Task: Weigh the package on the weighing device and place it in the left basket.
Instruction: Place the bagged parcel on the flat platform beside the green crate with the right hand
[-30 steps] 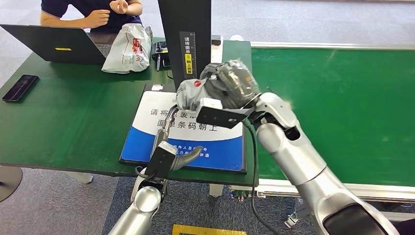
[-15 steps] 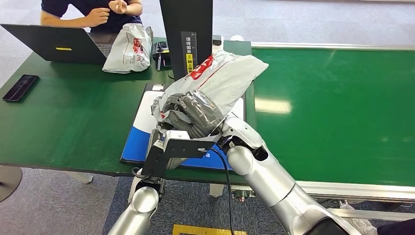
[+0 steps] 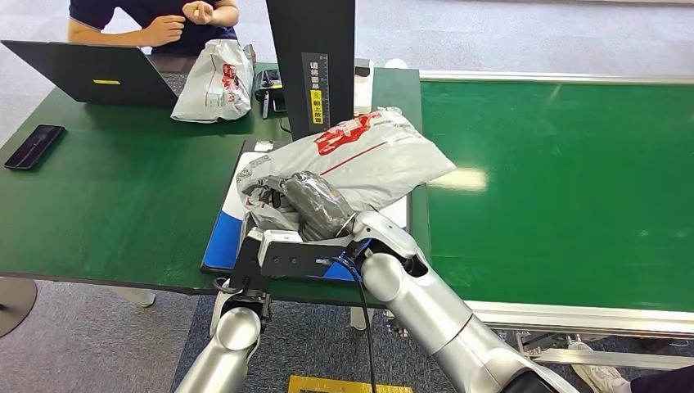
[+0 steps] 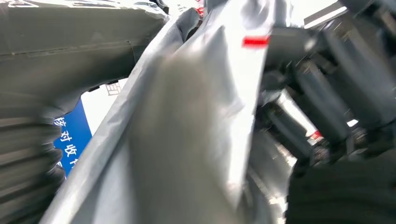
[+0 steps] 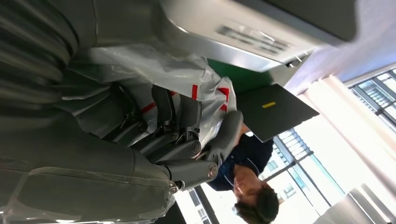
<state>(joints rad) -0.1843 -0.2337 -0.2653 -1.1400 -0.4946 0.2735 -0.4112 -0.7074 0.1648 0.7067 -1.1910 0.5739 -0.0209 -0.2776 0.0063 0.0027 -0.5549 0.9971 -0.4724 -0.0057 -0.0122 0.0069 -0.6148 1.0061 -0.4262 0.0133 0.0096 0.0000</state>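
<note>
My right hand (image 3: 315,205), in a grey cover, is open against one end of a grey-white package with red print (image 3: 368,151). The package lies low across the blue and white scale pad (image 3: 219,244); I cannot tell whether it rests on it. Its far end reaches toward the green belt. The right wrist view shows the dark fingers (image 5: 173,126) opened out against the crumpled plastic of the package (image 5: 154,74). My left hand (image 4: 28,140) sits at the pad's front edge under the right wrist, close against the package (image 4: 187,130); its fingers are hidden.
A black post (image 3: 311,57) stands right behind the scale. A second package (image 3: 214,82), a laptop (image 3: 90,74) and a phone (image 3: 33,146) lie on the green table. A person (image 3: 155,20) sits at the far side. The green conveyor belt (image 3: 573,180) runs to the right.
My right arm has swung down and left, lowering the package from above the scale to just over the pad. The package has spread out flat. The right wrist now covers my left hand.
</note>
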